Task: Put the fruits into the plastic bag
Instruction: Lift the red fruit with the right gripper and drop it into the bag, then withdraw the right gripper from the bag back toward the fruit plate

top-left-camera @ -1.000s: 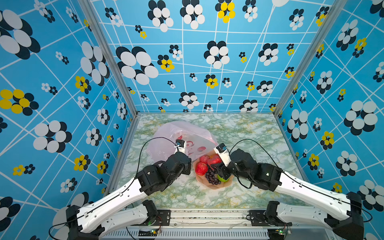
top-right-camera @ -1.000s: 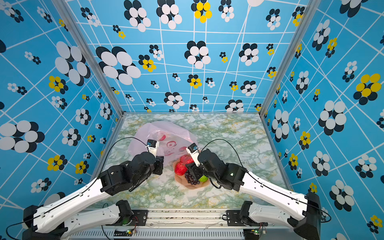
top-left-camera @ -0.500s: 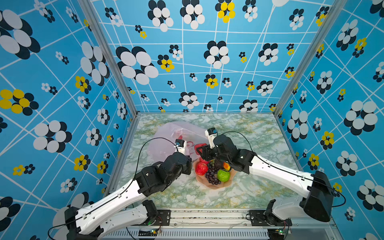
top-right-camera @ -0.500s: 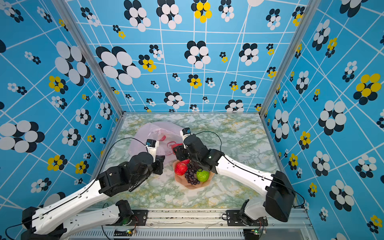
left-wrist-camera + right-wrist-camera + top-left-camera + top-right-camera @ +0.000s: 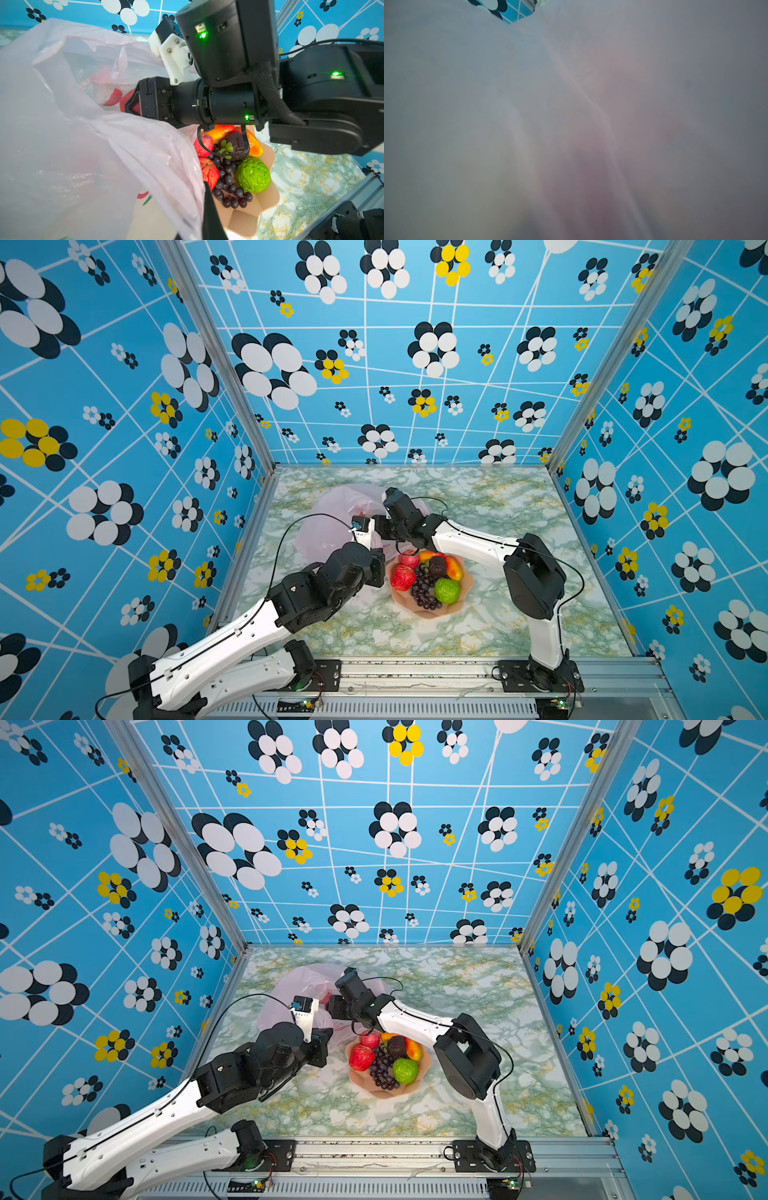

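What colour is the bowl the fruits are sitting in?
Peach, with a scalloped rim. The bowl shows best in the left wrist view.

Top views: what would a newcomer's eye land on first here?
Probably the peach bowl heaped with bright toy fruits near the middle of the marbled table, the green fruit and dark grape bunch standing out. Just behind it to the left lies the pale-pink plastic bag, with the right gripper inside its mouth, a red fruit at its fingertips.

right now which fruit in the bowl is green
The bumpy round fruit beside the grape bunch; every other fruit is red, maroon, orange or purple.
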